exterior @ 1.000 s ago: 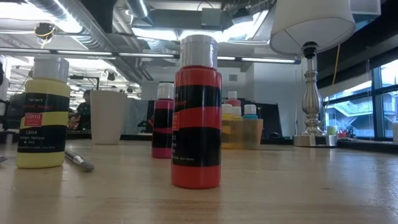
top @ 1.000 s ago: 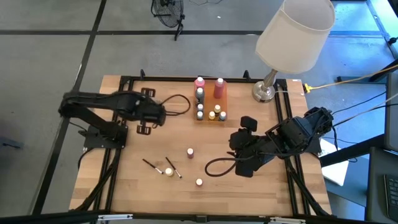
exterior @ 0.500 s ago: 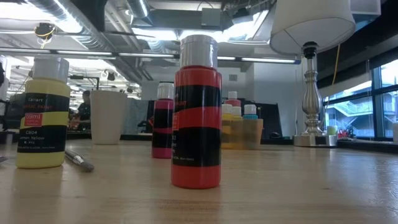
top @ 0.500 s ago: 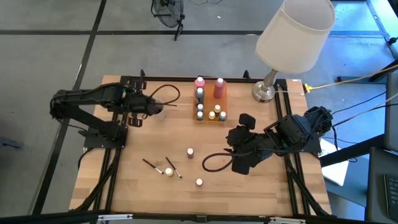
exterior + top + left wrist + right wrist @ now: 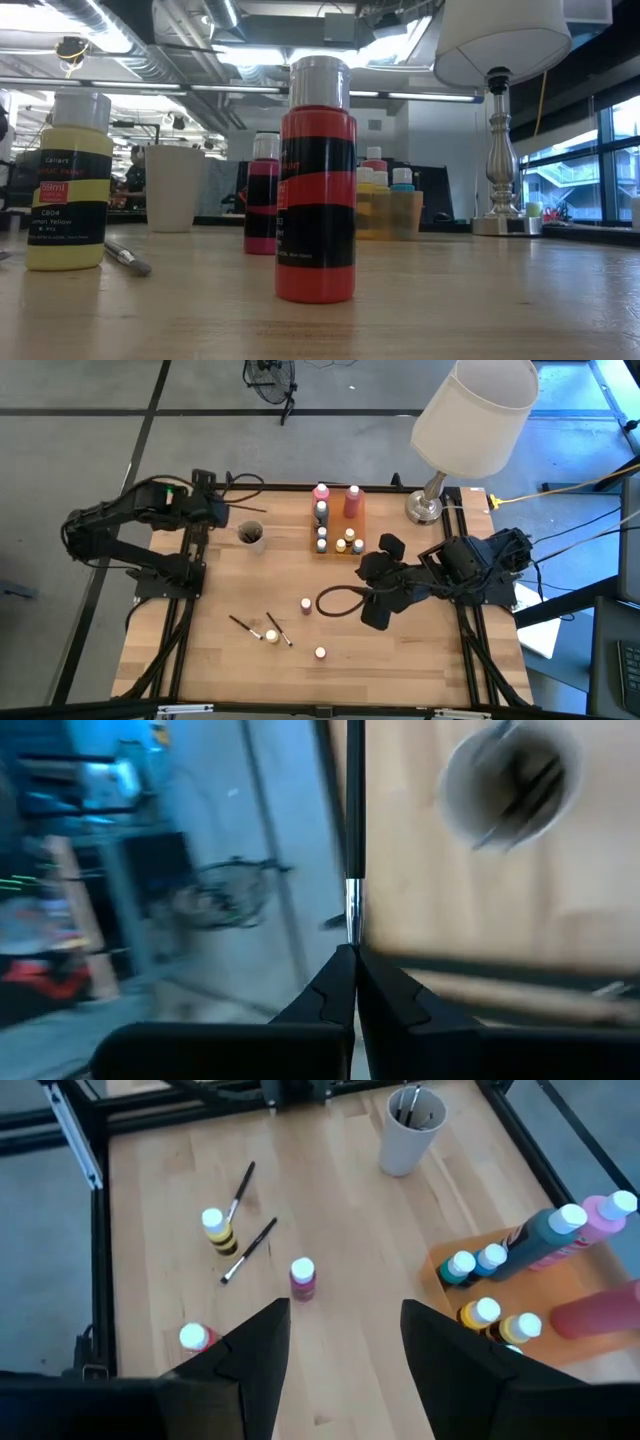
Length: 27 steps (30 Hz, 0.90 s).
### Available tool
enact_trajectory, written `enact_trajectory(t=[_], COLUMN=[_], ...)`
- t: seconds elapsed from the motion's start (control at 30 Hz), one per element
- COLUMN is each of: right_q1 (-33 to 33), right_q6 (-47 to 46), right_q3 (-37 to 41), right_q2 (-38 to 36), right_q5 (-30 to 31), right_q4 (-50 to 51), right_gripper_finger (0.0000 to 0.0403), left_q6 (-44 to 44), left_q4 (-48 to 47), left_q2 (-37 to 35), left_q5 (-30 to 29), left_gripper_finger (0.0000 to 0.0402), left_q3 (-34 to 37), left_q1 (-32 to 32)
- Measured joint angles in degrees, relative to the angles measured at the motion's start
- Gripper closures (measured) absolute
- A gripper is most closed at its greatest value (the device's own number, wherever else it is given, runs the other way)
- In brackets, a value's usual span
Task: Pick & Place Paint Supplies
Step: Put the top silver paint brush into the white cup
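Note:
My left gripper (image 5: 350,960) (image 5: 222,508) is shut on a thin dark brush (image 5: 353,820) over the table's far left corner, beyond a white cup (image 5: 250,536) (image 5: 510,780) that has brushes standing in it. My right gripper (image 5: 345,1330) (image 5: 368,588) hangs open above the table's right middle with nothing between its fingers. A pink bottle (image 5: 306,605), a yellow one (image 5: 271,635) and a red one (image 5: 320,653) stand on the wood. Two loose brushes (image 5: 240,624) (image 5: 278,629) lie beside the yellow bottle. My left gripper pinches the brush between its two fingertips just below the silver ferrule (image 5: 352,915). The dark handle (image 5: 353,800) runs straight on from the fingertips, in line with the fingers. The brush is lifted clear of the table and the cup.
An orange tray (image 5: 357,520) at the far middle holds several bottles, tall pink and dark ones among them. A lamp (image 5: 470,420) with a white shade stands on its metal base (image 5: 424,508) at the far right. A black frame rims the table (image 5: 400,670).
My left gripper has drawn back from above the cup toward the table's far left corner, rising a little and rolling, still shut on the brush. The cup now stands uncovered. My right gripper has shifted slightly toward the table's left.

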<state>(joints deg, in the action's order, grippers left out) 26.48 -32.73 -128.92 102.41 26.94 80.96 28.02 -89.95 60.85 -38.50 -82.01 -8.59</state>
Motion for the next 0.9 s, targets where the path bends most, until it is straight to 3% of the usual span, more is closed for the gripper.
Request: enact_trajectory(t=[0.27, 0.5, 0.9], right_q1=[-2.08, -2.59, -3.21], right_q6=[-0.02, -0.02, 2.69], right_q3=[0.00, 0.01, 0.02], right_q2=[0.00, 0.80, 2.25], right_q5=[-0.11, -0.13, -1.53], right_q4=[-3.10, -4.06, -4.54], right_gripper_finger=[0.0206, 0.0206, 0.0206], left_q6=[18.19, 25.77, 28.46], left_q4=[-0.02, -0.06, -0.07], left_q2=[-0.80, -0.78, 1.02], left_q5=[-14.23, -26.58, -30.98], left_gripper_finger=[0.0400, 0.0400, 0.0400], left_q3=[3.51, 8.23, 16.49], left_q1=[-0.63, 1.37, 15.19])
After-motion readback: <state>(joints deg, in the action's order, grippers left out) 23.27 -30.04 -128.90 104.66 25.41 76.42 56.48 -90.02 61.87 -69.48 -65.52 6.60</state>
